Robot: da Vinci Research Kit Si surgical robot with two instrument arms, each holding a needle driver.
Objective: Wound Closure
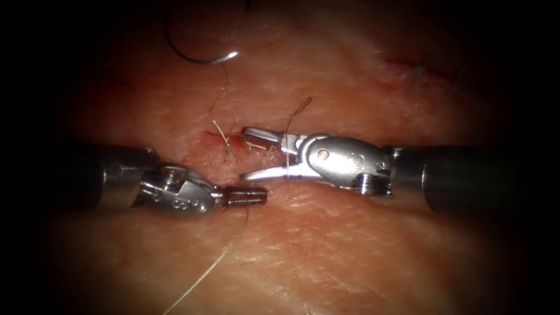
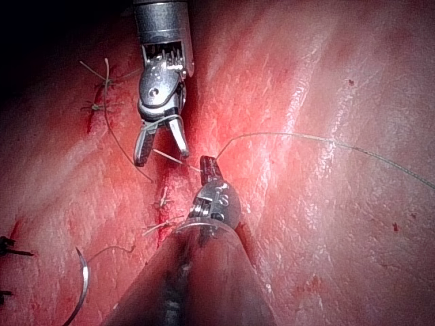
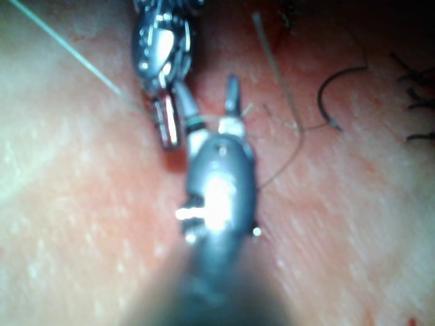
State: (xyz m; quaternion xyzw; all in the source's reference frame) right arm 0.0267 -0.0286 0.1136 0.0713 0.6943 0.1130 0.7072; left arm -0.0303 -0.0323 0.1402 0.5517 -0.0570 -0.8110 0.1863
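Endoscope view: the left tool (image 1: 245,196) comes in from the picture's left, low across the tissue (image 1: 326,256), with its jaws closed on the thread (image 1: 217,263), which runs from the tip down and to the left over bare surface. The right tool (image 1: 252,153) enters from the right with its jaws spread wide apart, one above the other, holding nothing; a strand of thread crosses the lower jaw near its hinge. Between and just left of the spread jaws lies the cut (image 1: 220,139), a short red line with red fluid (image 1: 211,135) at its edge and a few pale cut ends of thread (image 1: 220,131) sticking up from it.

The needle (image 1: 195,53) lies free on the tissue well above and left of the cut, away from both tools, its curve open upward, and its bright end catches the light. It is not in the tissue. A thin strand leads down from it toward the cut. Far to the right of the cut is a second red mark (image 1: 415,65) with dark stitch ends (image 1: 419,73) in it.

From the left wrist view, the left tool (image 2: 208,165) pinches the thread (image 2: 326,140), and the right tool (image 2: 162,144) hangs opposite, jaws parted. The needle (image 2: 81,288) rests flat on the tissue, off to the side.

From the right wrist view, the needle (image 3: 332,95) again lies apart, with dark stitch ends (image 3: 414,88) beyond it.

No readable writing shows on either tool.
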